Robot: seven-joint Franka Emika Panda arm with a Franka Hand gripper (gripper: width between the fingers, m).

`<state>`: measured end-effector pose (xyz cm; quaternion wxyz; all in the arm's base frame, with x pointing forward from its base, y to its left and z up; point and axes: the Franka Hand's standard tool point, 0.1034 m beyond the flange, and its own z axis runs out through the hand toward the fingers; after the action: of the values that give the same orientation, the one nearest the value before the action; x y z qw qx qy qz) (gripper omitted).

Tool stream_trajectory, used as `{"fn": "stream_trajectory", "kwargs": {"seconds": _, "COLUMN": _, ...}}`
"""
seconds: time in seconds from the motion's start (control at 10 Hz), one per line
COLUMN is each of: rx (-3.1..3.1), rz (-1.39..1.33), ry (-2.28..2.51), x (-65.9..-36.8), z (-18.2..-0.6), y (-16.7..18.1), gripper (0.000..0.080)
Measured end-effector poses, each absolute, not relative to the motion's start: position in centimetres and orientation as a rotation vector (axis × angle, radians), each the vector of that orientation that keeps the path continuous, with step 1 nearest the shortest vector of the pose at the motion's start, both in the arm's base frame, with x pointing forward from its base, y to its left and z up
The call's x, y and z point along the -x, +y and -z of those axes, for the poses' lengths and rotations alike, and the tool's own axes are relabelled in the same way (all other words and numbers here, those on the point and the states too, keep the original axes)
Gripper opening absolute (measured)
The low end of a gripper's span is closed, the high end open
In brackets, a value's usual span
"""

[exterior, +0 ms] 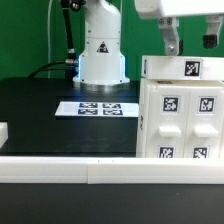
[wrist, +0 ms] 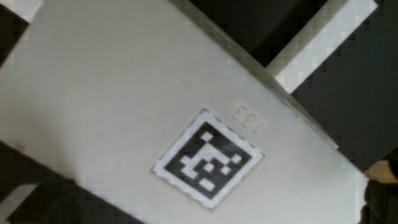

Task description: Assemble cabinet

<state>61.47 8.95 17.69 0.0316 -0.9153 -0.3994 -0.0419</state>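
White cabinet [exterior: 180,112] upright, wrist view closes on one tag [wrist: 214,157]

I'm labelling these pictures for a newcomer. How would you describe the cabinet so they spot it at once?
Start at the black table and go to the exterior view's right. The cabinet is the tall white boxy body standing there under the claw. Unlike the flat marker board lying beside it, it rises upright, its front divided into tagged panels.
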Motion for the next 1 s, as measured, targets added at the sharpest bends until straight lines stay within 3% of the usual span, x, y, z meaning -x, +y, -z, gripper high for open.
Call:
{"fn": "stream_trajectory", "kwargs": {"seconds": 0.7, "rx": 2.506, "rz": 0.106, "ry": -1.834, "x": -61.1, "z": -16.5, "y": 8.5, "gripper": 0.0797}}
{"fn": "stream_trajectory", "kwargs": {"seconds": 1.0, "rx": 2.509, "rz": 0.087, "ry": -1.819, "x": -60.9, "z": -15.6, "y": 8.4, "gripper": 0.0797}}
